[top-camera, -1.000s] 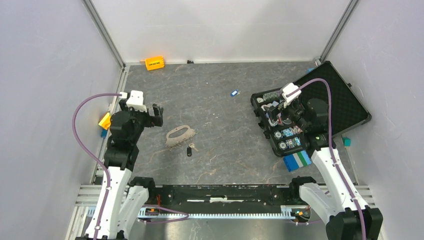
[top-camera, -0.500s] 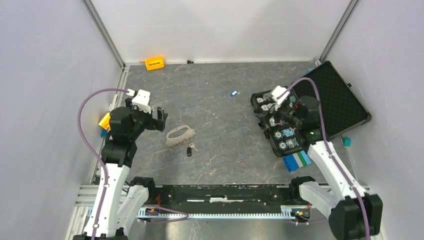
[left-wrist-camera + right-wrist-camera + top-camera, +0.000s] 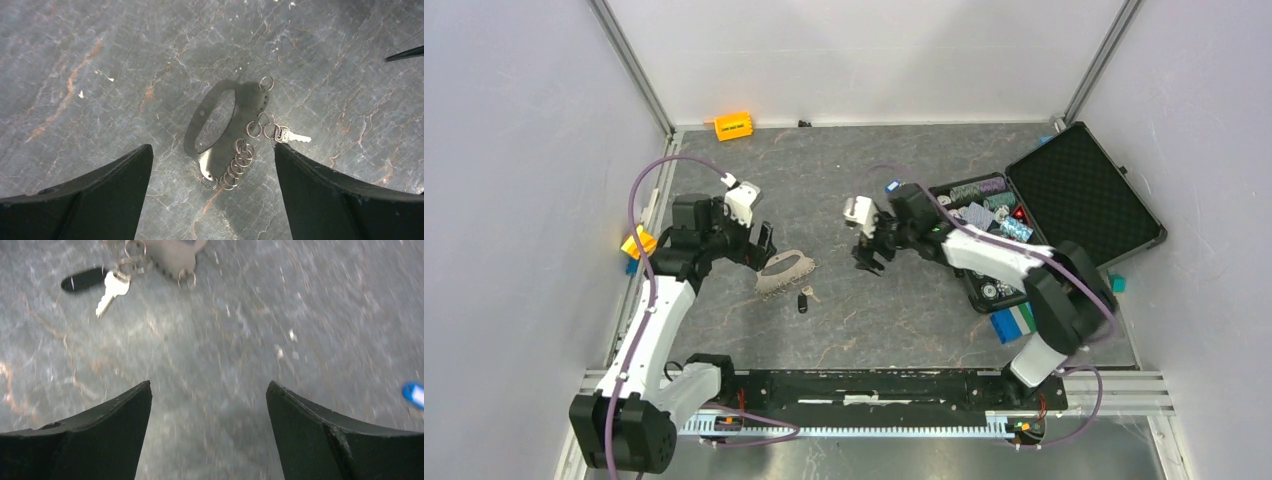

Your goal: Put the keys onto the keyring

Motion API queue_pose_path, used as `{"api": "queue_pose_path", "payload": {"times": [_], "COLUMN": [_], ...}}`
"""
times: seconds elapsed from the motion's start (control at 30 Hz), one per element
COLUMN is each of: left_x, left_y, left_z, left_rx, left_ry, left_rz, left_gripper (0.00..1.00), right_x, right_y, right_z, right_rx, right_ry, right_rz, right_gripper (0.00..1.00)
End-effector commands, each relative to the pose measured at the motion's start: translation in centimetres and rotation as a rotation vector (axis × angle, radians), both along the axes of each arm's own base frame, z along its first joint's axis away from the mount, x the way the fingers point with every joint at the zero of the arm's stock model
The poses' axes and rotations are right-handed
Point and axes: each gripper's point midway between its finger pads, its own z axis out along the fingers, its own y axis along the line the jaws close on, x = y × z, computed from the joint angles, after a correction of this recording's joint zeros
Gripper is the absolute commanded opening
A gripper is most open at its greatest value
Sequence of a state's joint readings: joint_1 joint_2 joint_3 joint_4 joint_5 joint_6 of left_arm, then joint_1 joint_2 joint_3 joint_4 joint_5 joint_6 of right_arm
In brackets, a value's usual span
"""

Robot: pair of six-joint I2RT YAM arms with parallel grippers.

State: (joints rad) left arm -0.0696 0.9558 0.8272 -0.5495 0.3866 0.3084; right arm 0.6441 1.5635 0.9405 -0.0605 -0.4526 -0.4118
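Left end effector [image 3: 211,145] hangs right over the keyring [image 3: 248,106], jaws wide and empty, straddling it. My guess is that's the setup for pinning or lifting the ring. Right end effector [image 3: 209,382] is wide and empty too, low over the middle and aimed at the black-headed key [image 3: 82,279], which lies just beside the ring's small loops; can't tell if it's hooked on. Blue-tag key [image 3: 892,186] sits well apart, further back. The surface [image 3: 854,330] is grey marbled stuff with pale walls all round, an open black case [image 3: 1089,190] on the right and an orange block [image 3: 733,126] at the back.
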Motion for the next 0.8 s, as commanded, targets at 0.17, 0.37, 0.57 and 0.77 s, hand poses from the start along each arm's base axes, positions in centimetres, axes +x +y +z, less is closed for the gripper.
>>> {"api": "queue_pose_path", "payload": {"times": [0.17,0.37,0.57,0.77], "left_x": [2.8,2.7,2.2,2.1], "left_y": [1.1,3.4,4.9,4.8], "left_z": [0.4,-0.8,-1.3,-0.7], "left_rx": [0.026,0.080,0.098,0.083], "left_ry": [0.015,0.037,0.040,0.026], "left_rz": [0.092,0.195,0.245,0.243], "left_gripper": [0.95,0.95,0.95,0.95], "right_x": [3.1,3.0,2.8,1.9], "right_y": [10.4,13.5,14.5,14.1], "right_z": [-1.7,-4.1,-5.5,-6.4], "right_rx": [0.029,0.048,0.037,0.018], "right_ry": [0.066,0.179,0.212,0.233], "right_rz": [0.179,0.232,0.260,0.296], "right_gripper": [0.79,0.69,0.62,0.55]}}
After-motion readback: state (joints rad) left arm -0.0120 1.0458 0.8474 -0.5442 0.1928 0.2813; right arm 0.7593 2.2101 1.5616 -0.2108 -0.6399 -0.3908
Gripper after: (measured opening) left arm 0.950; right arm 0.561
